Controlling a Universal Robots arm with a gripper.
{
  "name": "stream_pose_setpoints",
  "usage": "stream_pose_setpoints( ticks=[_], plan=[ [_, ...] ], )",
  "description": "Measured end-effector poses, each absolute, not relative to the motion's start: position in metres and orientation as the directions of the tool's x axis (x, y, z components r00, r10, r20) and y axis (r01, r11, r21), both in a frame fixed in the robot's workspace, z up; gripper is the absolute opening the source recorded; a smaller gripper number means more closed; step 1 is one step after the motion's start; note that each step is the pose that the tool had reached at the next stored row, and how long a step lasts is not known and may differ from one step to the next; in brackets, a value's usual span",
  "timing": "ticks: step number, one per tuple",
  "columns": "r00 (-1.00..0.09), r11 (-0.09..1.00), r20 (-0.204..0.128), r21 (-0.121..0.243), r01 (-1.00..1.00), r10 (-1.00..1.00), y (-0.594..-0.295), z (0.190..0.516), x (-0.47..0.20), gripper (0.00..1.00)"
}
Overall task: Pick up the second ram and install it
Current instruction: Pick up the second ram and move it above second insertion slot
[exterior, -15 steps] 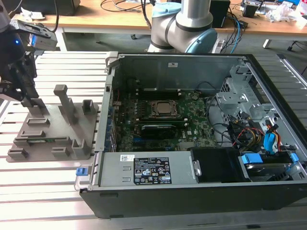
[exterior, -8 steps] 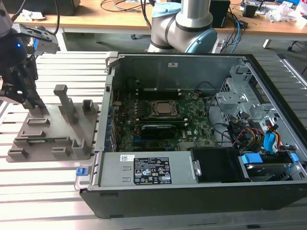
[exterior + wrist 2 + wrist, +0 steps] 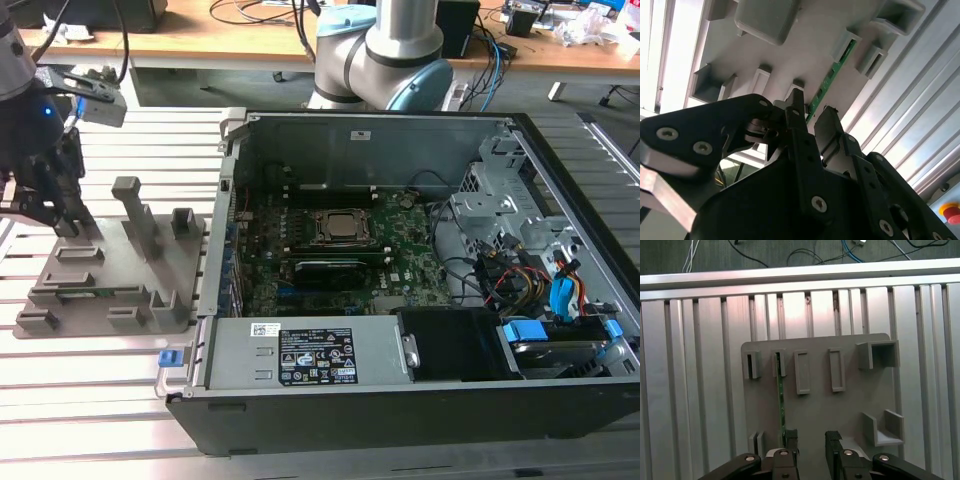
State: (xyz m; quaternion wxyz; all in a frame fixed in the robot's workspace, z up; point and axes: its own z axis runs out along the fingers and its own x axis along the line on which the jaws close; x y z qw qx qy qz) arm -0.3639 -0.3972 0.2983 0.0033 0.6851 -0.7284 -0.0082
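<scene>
The claw (image 3: 811, 436) hovers released over the grey holder (image 3: 820, 407), fingers apart near one end of the second ram (image 3: 780, 400), which stands edgewise in the holder's slot.

**Arm and gripper: outward condition**

The arm (image 3: 400, 35) has silver-grey tubular links and pale blue joint caps. Black cables (image 3: 122, 40) run at the wrist, where a small blue light (image 3: 45, 108) glows. The gripper (image 3: 811, 440) is matte black, built of linked plates fastened with silver cross-head screws (image 3: 819, 202), and ends in two narrow fingers (image 3: 790, 440).
</scene>
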Motion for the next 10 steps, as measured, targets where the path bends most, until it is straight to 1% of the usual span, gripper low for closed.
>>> stream_pose_setpoints(
  ticks=[10],
  plan=[
    [-0.061,0.061,-0.006,0.016,-0.998,-0.998,-0.397,0.280,-0.364,0.36]
  ],
)
